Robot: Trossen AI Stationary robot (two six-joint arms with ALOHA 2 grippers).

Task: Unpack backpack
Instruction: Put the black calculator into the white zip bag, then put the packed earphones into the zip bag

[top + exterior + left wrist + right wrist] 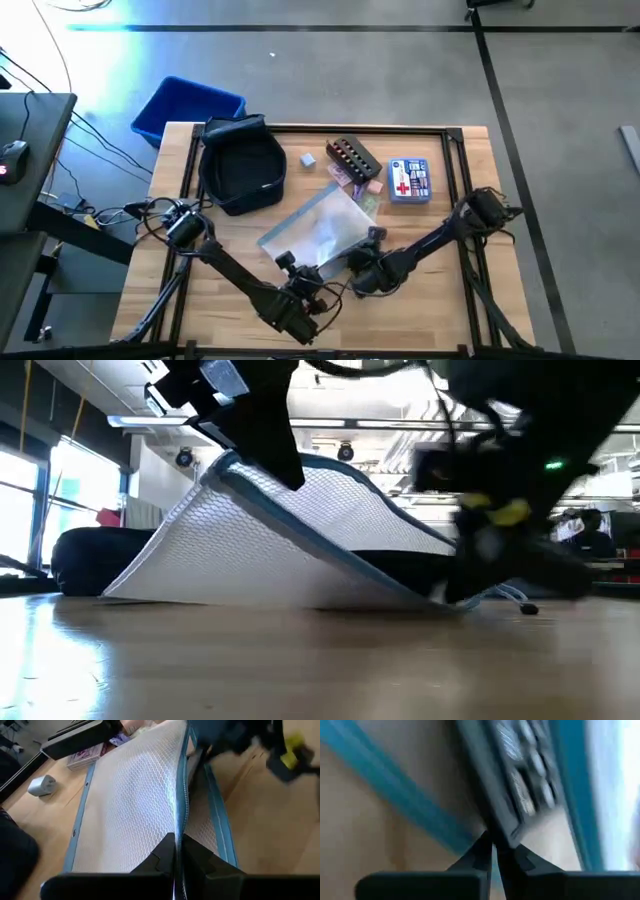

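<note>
The soft dark navy fabric backpack [243, 165] lies at the far left of the wooden desk [450, 290], beside a bright blue plastic bin [186, 107]. Nearer the front, the left pincer [179, 851] is clenched on the blue zip edge of a clear mesh pouch [318, 232], lifting it. The right pincer [494, 851] grips a dark flat device [517, 780] inside the pouch.

A grey concrete floor [400, 70], crossed by dark tape lines [300, 28], was seen around the wooden table [440, 290]. Ceiling strip lights [380, 425] and bright windows [20, 510] were shown beyond it.
</note>
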